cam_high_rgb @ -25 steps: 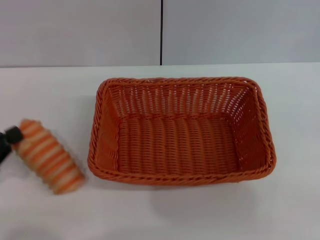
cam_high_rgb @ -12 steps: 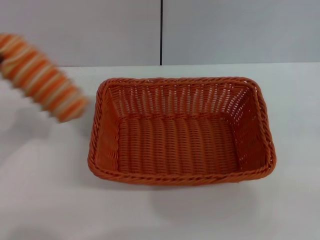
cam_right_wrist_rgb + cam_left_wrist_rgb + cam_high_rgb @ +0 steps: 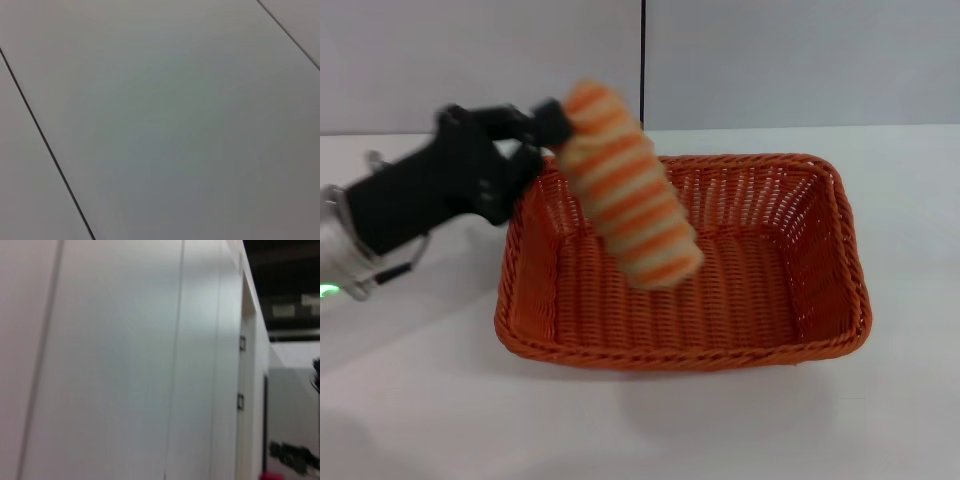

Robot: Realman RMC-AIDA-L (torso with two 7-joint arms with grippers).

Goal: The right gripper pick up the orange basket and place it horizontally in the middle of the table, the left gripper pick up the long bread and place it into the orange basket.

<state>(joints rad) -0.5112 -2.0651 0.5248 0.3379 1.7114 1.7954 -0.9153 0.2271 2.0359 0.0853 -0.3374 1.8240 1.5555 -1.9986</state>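
Head view shows the left gripper (image 3: 552, 125), a black two-fingered claw on a black arm reaching in from the left, with its fingers clenched on the upper end of the long bread (image 3: 625, 190), a small oblong toy loaf with orange and cream crosswise stripes and rounded ends. We see the loaf hanging tilted, its free lower end pointing down and to the right over the inside of the large rectangular orange woven basket (image 3: 685, 340), which sits lengthwise across the middle of the plain white tabletop (image 3: 900, 420). Our worry is the end-only hold: we judge the loaf could swing or slip out early, and if let go while this slanted it may bounce on the weave, or lean against the near left wall rather than lie flat. The arm also passes close above the left braided rim, so a low descent could nudge the basket. We cannot see the right gripper anywhere; its wrist view shows only grey panel.
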